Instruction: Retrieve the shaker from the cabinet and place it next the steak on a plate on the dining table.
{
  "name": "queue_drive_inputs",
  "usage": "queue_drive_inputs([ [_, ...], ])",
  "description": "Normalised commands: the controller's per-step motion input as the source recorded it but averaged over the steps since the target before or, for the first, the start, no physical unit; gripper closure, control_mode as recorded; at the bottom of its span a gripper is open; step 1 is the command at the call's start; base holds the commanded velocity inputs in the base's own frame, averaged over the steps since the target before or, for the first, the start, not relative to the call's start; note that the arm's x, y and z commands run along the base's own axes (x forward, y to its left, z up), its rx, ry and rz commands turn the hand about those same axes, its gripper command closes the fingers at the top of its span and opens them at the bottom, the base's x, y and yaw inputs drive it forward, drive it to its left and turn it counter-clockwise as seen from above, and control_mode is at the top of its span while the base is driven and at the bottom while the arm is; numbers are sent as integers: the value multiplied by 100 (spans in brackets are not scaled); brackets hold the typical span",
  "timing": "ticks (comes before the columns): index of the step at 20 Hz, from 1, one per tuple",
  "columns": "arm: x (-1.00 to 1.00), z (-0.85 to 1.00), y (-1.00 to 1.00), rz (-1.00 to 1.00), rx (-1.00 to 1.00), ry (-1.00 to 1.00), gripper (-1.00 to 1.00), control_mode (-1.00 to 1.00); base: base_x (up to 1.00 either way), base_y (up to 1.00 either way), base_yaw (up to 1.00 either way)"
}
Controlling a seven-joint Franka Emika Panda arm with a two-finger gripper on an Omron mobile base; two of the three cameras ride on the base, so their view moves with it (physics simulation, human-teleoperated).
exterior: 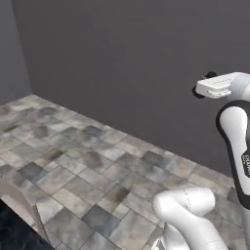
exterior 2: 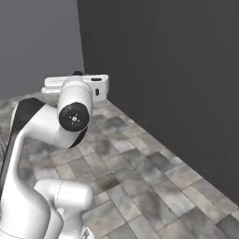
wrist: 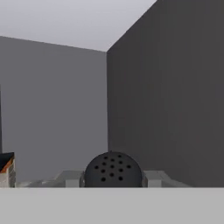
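Reaching out at the upper right of the left base view, the gripper point(exterior: 201, 90) carries a dark thing at its tip, above grey floor tiles point(exterior: 88, 166). At the upper left of the right base view the hand point(exterior 2: 77, 84) points at the dark wall point(exterior 2: 177, 84). Low in the centre of the hand view, the shaker point(wrist: 113, 170) sits clamped between the fingers point(wrist: 154, 177), its holed dome toward the camera. It looks small, light, rigid and smooth, so a hold across its body seems best.

A bare corner of a rendered home interior: a floor of mottled grey and brown stone tiles point(exterior: 93, 166) runs to plain dark grey walls point(exterior 2: 177, 70). A black marble-topped counter corner point(exterior: 14, 229) with a pale chair beside it suggests a kitchen.
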Motion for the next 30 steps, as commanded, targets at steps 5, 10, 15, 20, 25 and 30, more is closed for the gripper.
queue_drive_inputs([
  [5, 0, 0, 0, 0, 0, 0, 100, 100, 93, 0, 58],
  [10, 0, 0, 0, 0, 0, 0, 100, 100, 84, 0, 60],
  [15, 0, 0, 0, 0, 0, 0, 100, 100, 71, 0, 67],
  [20, 0, 0, 0, 0, 0, 0, 100, 100, 60, 0, 69],
  [25, 0, 0, 0, 0, 0, 0, 100, 100, 62, 0, 70],
  [30, 0, 0, 0, 0, 0, 0, 100, 100, 63, -2, 69],
])
